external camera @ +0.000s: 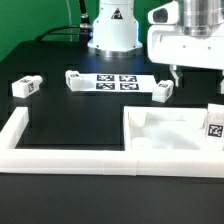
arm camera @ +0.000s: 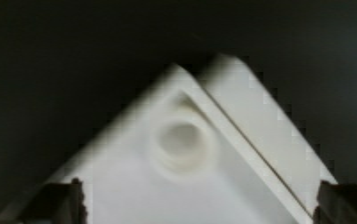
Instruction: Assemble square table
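Note:
The white square tabletop [external camera: 165,132] lies at the exterior view's right, inside the corner of the border wall, with a tag [external camera: 213,128] at its right edge. My gripper [external camera: 193,78] hangs open above it and holds nothing. In the wrist view a corner of the tabletop [arm camera: 228,120] with a round hole [arm camera: 180,140] shows in the lower middle, with dark table around it. The two dark fingertips [arm camera: 59,203] stand far apart on either side of it. Three white legs lie on the table: one [external camera: 25,86] at the left, one [external camera: 75,78] and one [external camera: 162,90] at the ends of the marker board.
The marker board [external camera: 115,82] lies flat in front of the robot base [external camera: 112,30]. A long low white border wall [external camera: 60,156] runs along the front and up the exterior view's left.

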`<state>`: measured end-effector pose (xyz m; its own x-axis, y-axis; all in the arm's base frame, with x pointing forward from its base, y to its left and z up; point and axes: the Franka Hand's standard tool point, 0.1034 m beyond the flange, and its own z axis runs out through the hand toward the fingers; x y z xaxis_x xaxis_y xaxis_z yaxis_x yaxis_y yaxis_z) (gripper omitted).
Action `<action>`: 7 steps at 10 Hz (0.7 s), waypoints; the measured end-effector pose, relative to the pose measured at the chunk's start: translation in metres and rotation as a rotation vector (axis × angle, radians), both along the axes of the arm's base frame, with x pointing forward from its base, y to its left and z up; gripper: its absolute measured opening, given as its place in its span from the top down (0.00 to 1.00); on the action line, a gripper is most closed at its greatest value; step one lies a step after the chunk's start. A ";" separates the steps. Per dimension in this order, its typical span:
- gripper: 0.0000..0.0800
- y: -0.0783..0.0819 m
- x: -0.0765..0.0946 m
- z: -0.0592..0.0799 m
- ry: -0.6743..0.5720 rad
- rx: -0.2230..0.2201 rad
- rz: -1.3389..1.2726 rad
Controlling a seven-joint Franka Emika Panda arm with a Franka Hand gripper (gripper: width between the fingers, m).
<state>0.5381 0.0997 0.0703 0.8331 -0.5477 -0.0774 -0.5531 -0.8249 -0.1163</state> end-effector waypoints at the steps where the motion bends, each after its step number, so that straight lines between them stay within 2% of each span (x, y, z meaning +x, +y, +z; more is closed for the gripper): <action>1: 0.19 -0.011 -0.008 -0.003 0.012 -0.003 0.072; 2: 0.19 -0.018 -0.010 -0.004 0.020 -0.013 0.083; 5: 0.19 -0.019 -0.011 -0.005 0.034 -0.009 0.081; 6: 0.19 -0.022 -0.018 -0.006 0.088 0.012 0.093; 7: 0.19 -0.035 -0.031 -0.013 0.159 0.078 0.108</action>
